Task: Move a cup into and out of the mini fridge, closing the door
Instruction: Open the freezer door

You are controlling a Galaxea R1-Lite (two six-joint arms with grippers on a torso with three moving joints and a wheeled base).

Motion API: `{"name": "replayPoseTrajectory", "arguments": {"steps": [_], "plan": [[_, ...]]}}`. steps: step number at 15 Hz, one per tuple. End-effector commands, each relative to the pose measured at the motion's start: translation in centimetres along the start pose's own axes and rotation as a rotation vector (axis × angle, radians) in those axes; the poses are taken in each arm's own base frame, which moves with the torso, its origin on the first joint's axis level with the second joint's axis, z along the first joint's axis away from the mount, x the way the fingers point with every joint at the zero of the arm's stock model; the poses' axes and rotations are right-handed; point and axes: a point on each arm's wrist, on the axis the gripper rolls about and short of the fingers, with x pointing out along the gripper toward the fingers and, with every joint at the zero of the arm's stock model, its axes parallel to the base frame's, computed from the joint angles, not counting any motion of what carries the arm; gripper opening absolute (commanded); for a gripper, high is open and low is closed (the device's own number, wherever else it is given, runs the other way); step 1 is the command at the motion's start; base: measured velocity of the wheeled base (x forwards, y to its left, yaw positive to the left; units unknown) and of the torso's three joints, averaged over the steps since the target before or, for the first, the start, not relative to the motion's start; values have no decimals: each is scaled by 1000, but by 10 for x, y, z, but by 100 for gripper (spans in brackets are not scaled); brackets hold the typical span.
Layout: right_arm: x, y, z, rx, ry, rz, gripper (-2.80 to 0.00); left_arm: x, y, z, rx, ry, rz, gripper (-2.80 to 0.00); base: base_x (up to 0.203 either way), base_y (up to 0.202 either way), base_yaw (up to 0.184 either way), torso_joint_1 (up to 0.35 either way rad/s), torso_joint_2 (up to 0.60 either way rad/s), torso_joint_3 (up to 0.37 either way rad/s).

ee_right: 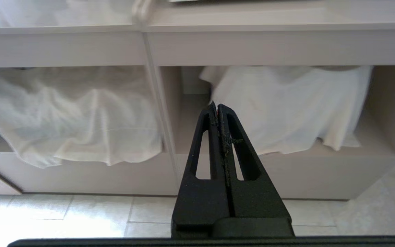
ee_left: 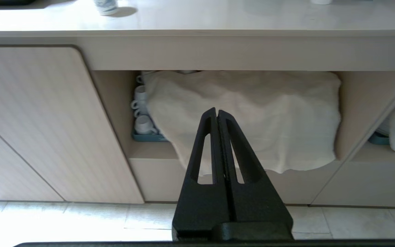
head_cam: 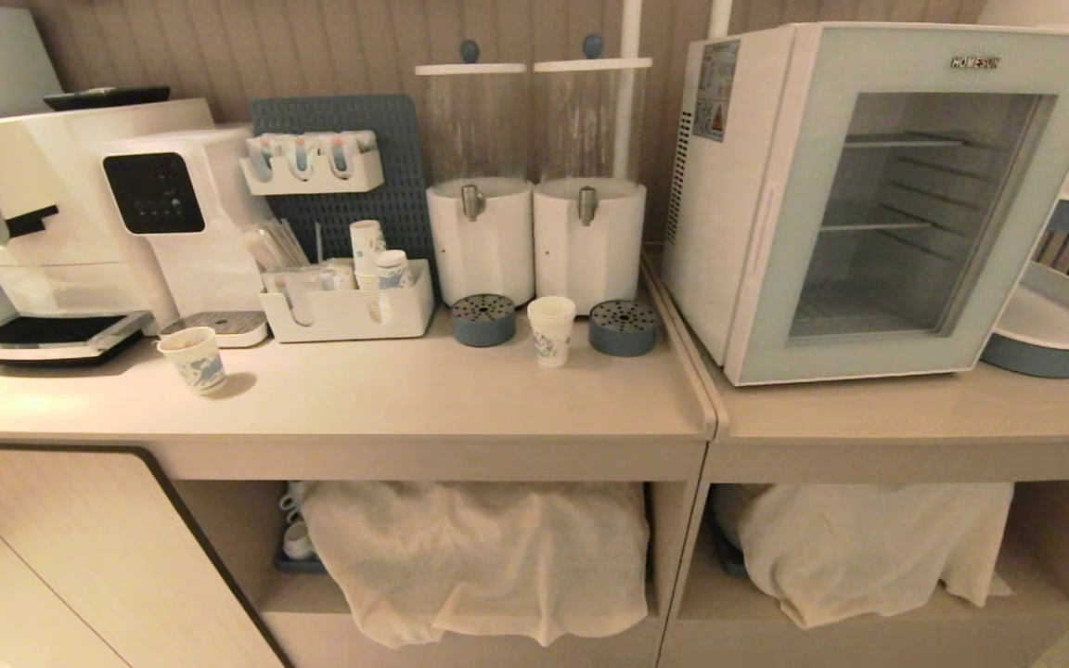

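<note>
Head view, small white blue-patterned paper cup [head_cam: 192,359] on countertop, well above both black grippers, left gripper [ee_left: 217,113] and right gripper [ee_right: 217,106] pressed together, empty, before lower shelves.

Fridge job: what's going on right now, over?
Left gripper and right gripper shut, empty, low before the cabinet shelves. Cup on counter between the drip trays. Mini fridge door closed. Nothing blocking.

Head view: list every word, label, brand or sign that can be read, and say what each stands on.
"HOMESUN": small lettering at the top of the door of the mini fridge.
Warning sticker on the fridge's side: a warning triangle shows, its print too small to read.
Blue printed pattern on the cup: no words readable.
Dark panel on the white machine: marks too small to read.
</note>
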Motion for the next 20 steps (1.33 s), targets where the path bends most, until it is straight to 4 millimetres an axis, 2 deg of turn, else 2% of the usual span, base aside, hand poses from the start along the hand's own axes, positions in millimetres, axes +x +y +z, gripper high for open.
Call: {"name": "replayPoseTrajectory", "arguments": {"steps": [1, 20], "plan": [[0, 0, 0, -1, 3, 1, -280, 0, 0, 0, -1, -1, 0, -280, 0, -194, 0, 1, -7, 2], [0, 0, 0, -1, 3, 1, -280, 0, 0, 0, -1, -1, 0, -280, 0, -192, 0, 2, 2, 3]]}}
